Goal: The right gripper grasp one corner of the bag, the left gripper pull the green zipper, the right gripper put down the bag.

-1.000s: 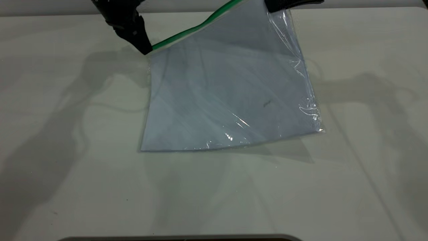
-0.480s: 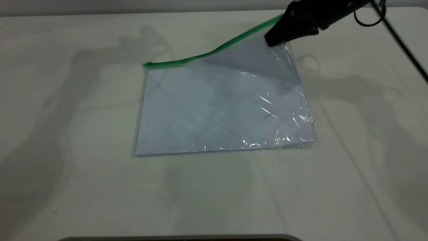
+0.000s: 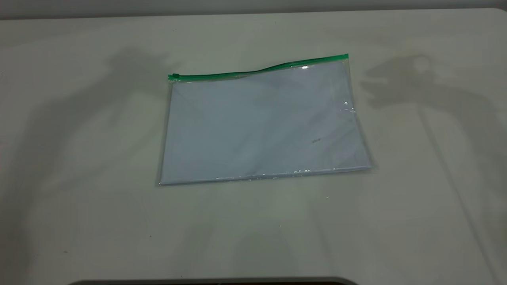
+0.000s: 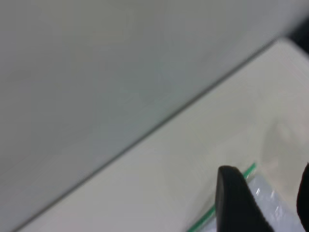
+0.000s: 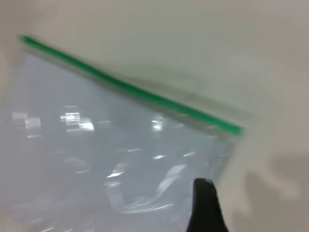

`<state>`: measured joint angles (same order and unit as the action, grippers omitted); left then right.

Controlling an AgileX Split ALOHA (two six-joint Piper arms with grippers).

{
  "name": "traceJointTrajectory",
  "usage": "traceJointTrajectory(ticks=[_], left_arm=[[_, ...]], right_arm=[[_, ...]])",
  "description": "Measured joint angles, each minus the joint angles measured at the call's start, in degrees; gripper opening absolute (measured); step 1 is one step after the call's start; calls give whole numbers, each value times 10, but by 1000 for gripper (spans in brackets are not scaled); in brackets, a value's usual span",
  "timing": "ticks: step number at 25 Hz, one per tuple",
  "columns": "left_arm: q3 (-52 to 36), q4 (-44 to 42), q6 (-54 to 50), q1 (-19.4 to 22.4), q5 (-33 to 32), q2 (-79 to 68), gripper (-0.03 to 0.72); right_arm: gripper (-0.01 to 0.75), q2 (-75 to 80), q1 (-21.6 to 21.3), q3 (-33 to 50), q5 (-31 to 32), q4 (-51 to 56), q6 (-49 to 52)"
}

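Observation:
The bag [image 3: 261, 122] lies flat on the white table [image 3: 79, 198], with pale bluish sheets inside. The green zipper [image 3: 237, 73] runs along its far edge, and its small slider tab [image 3: 174, 76] sits at the left end. Neither gripper shows in the exterior view; only their shadows fall on the table. In the left wrist view my left gripper [image 4: 267, 175] is open and empty, above the bag [image 4: 270, 203] and the green zipper [image 4: 248, 170]. In the right wrist view only one black fingertip [image 5: 204, 193] of my right gripper shows, above a bag corner [image 5: 96, 159] near the zipper [image 5: 145, 96], touching nothing.
A dark rounded edge [image 3: 214, 281] lies along the table's front. A pale wall [image 4: 96, 72] stands beyond the table's far edge.
The left gripper let go of the zipper end and left the exterior view. The right gripper lowered the raised corner, released it and withdrew. The bag now lies flat.

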<state>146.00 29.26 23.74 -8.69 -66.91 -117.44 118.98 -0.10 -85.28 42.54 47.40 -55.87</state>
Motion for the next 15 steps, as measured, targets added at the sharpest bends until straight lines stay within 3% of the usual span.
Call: traceJointTrajectory(ticks=[4, 8, 15], left_arm=[[1, 1, -35, 0, 0, 84, 358], [-28, 3, -53, 0, 0, 167, 356], [-279, -67, -58, 0, -1, 377, 356]], right_arm=[[542, -103, 11, 0, 142, -5, 50], [520, -209, 29, 0, 245, -9, 94], [516, -390, 31, 2, 280, -67, 209]])
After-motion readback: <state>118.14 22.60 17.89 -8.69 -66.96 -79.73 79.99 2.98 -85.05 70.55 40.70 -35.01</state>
